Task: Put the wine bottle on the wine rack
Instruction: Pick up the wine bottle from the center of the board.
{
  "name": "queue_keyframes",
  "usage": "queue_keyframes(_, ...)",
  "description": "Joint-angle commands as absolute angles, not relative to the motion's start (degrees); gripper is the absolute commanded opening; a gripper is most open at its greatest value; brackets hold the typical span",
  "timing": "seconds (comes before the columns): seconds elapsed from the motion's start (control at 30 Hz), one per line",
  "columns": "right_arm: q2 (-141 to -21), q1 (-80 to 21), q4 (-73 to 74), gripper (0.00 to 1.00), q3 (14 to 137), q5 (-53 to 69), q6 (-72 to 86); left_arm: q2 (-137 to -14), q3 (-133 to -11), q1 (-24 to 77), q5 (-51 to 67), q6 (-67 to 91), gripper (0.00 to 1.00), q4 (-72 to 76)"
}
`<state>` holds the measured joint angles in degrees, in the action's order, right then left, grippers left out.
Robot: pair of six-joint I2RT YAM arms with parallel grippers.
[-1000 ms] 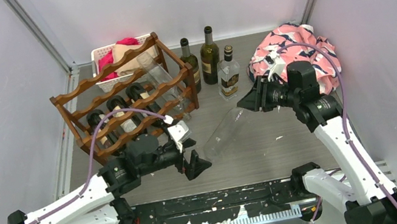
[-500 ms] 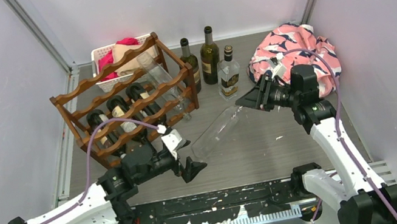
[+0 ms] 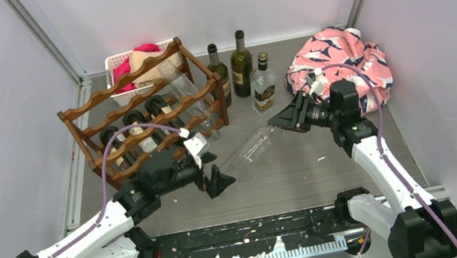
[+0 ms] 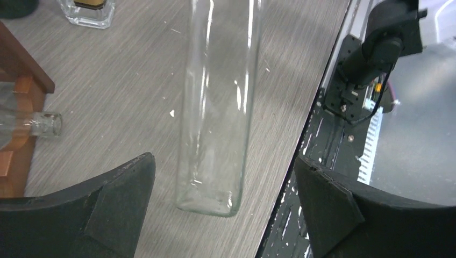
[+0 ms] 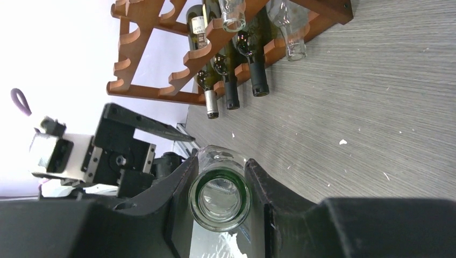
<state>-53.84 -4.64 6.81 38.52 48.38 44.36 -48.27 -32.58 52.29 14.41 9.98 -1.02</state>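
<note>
A clear glass wine bottle (image 3: pixel 250 152) is held slanted over the table, neck toward the right. My right gripper (image 3: pixel 281 122) is shut on its neck; the bottle's mouth (image 5: pixel 220 198) sits between the right fingers. My left gripper (image 3: pixel 212 167) is open, its fingers standing either side of the bottle's base (image 4: pixel 209 201) without touching it. The dark reddish-brown wine rack (image 3: pixel 138 113) stands at the back left with several dark bottles and a clear bottle lying in it; it also shows in the right wrist view (image 5: pixel 177 54).
Two dark bottles (image 3: pixel 241 63) and a small clear flask (image 3: pixel 263 84) stand beside the rack's right end. A white basket (image 3: pixel 117 63) with pink cloth is behind the rack. A pink patterned cloth (image 3: pixel 340 56) lies at the back right.
My left gripper has moved up to the bottle's base, its fingers now flanking it. My right gripper, holding the neck, shifted slightly down and left and the bottle with it.
</note>
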Motion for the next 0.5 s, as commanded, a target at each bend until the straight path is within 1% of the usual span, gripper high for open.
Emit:
queue_keyframes(0.0,-53.3,-4.4,-2.3,0.01,37.6,51.4,49.2,-50.9,-38.7,45.9,27.3,13.5,1.00,-2.0)
queue_keyframes(0.17,-53.7,-4.4,-4.2,0.01,35.9,51.4,50.3,-53.3,-41.2,45.0,28.6,12.0,1.00,-5.8)
queue_keyframes(0.37,-54.6,-4.5,-7.1,0.01,34.9,51.6,52.3,-57.3,-46.8,44.9,26.5,6.2,0.99,-17.1)
queue_keyframes(0.47,-55.0,-4.4,-9.4,0.01,34.1,51.7,53.5,-59.4,-48.8,44.9,26.1,4.5,0.99,-20.0)
